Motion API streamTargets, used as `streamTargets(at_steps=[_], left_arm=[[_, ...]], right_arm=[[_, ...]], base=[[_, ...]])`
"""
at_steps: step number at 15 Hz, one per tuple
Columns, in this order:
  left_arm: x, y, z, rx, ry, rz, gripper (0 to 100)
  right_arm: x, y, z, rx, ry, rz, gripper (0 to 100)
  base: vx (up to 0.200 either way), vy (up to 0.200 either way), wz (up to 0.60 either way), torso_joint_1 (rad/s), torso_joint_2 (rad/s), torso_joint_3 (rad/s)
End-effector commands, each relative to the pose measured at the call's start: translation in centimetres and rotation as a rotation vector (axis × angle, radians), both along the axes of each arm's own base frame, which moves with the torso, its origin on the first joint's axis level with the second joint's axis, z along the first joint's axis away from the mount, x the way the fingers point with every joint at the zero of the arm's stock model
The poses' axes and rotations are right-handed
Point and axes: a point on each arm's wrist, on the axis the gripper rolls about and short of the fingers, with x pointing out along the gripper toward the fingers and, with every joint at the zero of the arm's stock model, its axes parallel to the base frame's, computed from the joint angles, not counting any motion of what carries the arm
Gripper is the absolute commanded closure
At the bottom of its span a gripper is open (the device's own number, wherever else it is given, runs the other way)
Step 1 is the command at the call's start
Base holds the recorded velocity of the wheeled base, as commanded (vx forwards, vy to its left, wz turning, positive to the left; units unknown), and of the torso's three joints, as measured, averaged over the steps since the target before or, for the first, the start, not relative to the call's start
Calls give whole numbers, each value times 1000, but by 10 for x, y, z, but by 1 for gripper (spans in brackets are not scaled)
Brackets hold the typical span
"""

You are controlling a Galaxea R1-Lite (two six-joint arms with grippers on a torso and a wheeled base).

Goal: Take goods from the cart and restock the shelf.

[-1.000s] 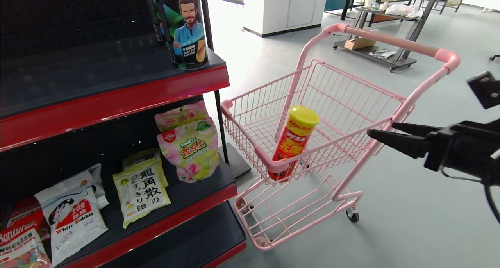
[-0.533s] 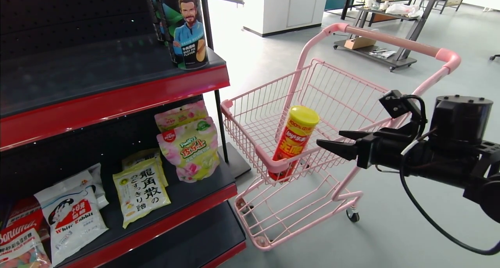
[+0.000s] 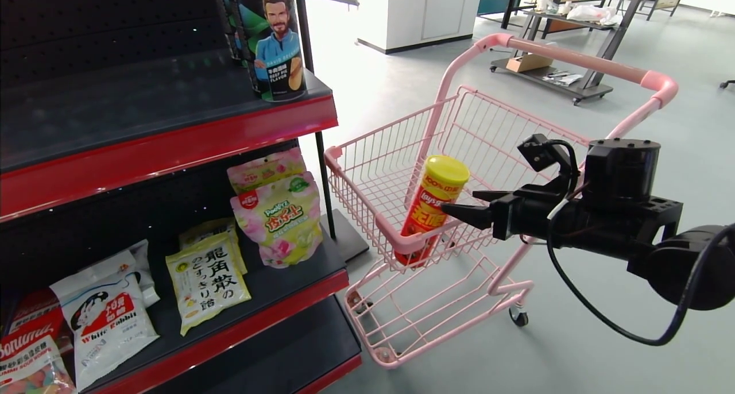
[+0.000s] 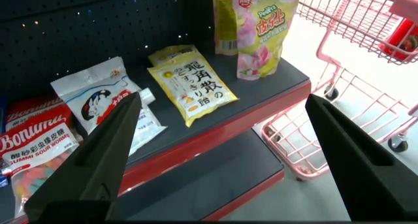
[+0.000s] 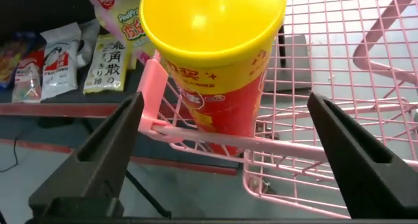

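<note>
Yellow-lidded chip can (image 3: 432, 207), mid-frame in the pink cart (image 3: 574, 61), seems light, stiff, slick: grasp mid-body. Right gripper (image 3: 458, 201) is spread beside it; left gripper (image 4: 222, 155) is spread too.

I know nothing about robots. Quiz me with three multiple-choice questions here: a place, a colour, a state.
1. Where is the yellow-lidded can? A) cart's upper basket B) cart's lower rack C) floor
2. What colour is the cart? A) blue B) silver C) pink
3. How is the right gripper? A) shut on the can B) open, near the can C) shut on a bag
Answers: A, it stands inside the upper wire basket; C, frame and wires are pink; B, its fingers are spread, holding nothing.
</note>
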Motion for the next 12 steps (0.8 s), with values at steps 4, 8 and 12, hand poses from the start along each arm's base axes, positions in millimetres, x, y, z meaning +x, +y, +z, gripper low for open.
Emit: streamTargets(at_steps=[4, 8, 12], left_arm=[[0, 0, 0, 0, 1, 0, 0], [0, 0, 0, 0, 1, 0, 0], [0, 0, 0, 0, 1, 0, 0]], right_arm=[[29, 17, -6, 7, -9, 30, 0], [44, 31, -13, 9, -5, 52, 0], [56, 38, -27, 8, 17, 58, 0]], base=[[0, 0, 0, 0, 0, 0], [0, 0, 0, 0, 0, 0], [0, 0, 0, 0, 0, 0]])
